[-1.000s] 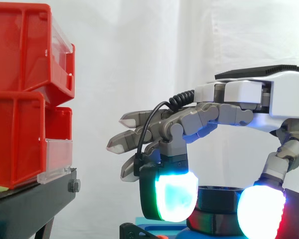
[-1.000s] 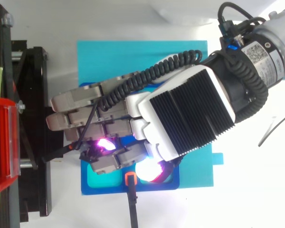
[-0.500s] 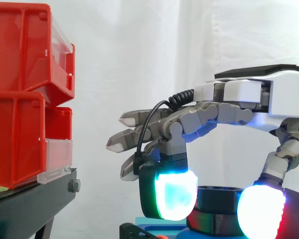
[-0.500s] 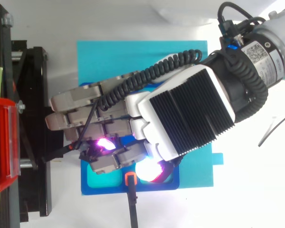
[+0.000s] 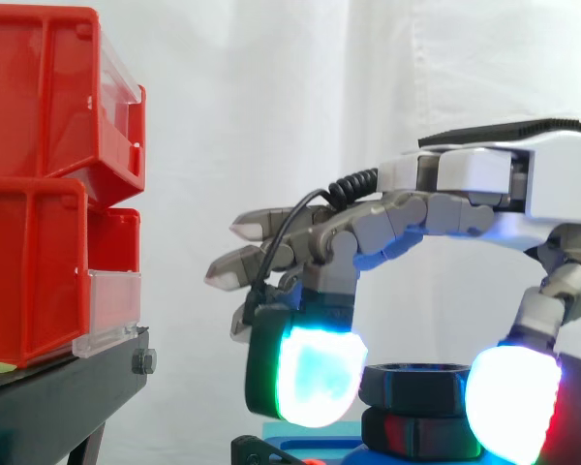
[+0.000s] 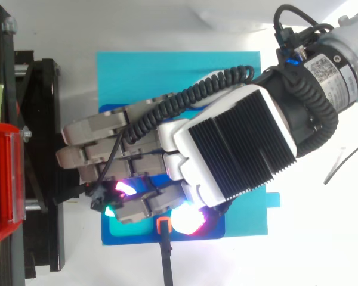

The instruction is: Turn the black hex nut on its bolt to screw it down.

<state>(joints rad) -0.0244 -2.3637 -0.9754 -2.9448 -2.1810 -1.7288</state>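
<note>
The black hex nut [image 5: 414, 385] sits on its bolt above a second black hex piece [image 5: 416, 432] on the blue base [image 6: 125, 235]. My hand [image 5: 523, 189] reaches in from the right and arches over the nut. One curled finger's cyan-green pad [image 5: 310, 376] sits against the nut's left side. The thumb's white-red pad [image 5: 511, 402] sits against its right side, so the two pinch the nut. The other fingers stretch straight out to the left above it. In the top view the hand [image 6: 238, 143] covers the nut.
Red bins [image 5: 39, 174] are stacked on a black stand [image 5: 58, 397] at the left, close to the straight fingertips. A cyan mat [image 6: 167, 71] lies under the blue base. A black strap with an orange end [image 6: 164, 225] lies at the base's front edge.
The curled finger's pad has swung left, and the hand has twisted slightly about the nut. More of the nut now shows between the pads.
</note>
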